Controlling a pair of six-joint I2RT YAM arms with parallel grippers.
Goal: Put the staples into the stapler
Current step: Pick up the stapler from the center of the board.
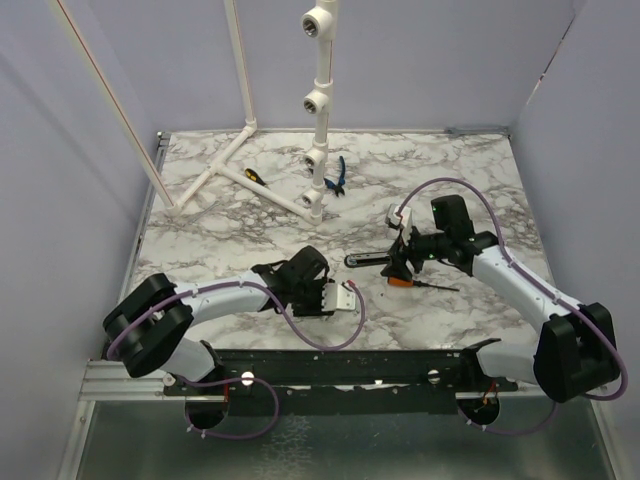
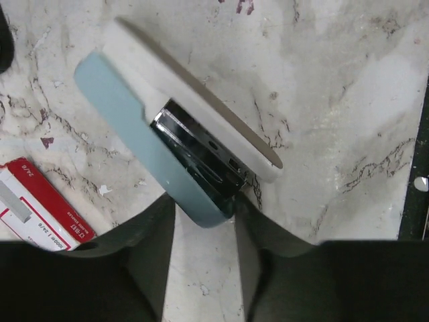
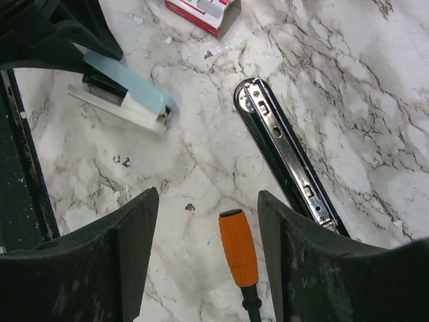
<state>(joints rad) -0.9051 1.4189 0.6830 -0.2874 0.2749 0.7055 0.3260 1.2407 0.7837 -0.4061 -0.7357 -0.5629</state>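
Your left gripper (image 2: 205, 201) sits about half closed on the near end of the pale teal stapler (image 2: 127, 114). In the wrist view one dark finger lies against each side, so it has hold of the stapler. How firm the hold is, you cannot tell. The stapler lies slanted on the marble table (image 3: 375, 100), teal on one side, white on the other, with a dark metal piece between them. Just beside it, apart from the fingers, the red-and-white staple box (image 2: 50, 211) lies flat on the table, and you can see no loose strip of staples anywhere. Your right gripper (image 3: 208, 194) hangs part open and empty. The orange handle of the screwdriver (image 3: 239, 248) lies on the table between its fingers and touches neither. To the right of that handle lies another tool (image 3: 285, 154), slim and black, its bright metal channel turned up. It is near the right finger, ungripped, and apart from the box. As far as you can judge, the loading itself has not begun: no staples show in the stapler, though a thin strip inside it could escape these views, and the staples seem to be in their box. What is left, by that reading, is nearly everything: get a strip out of the box, bring it to the stapler, seat it inside and close the stapler over it.
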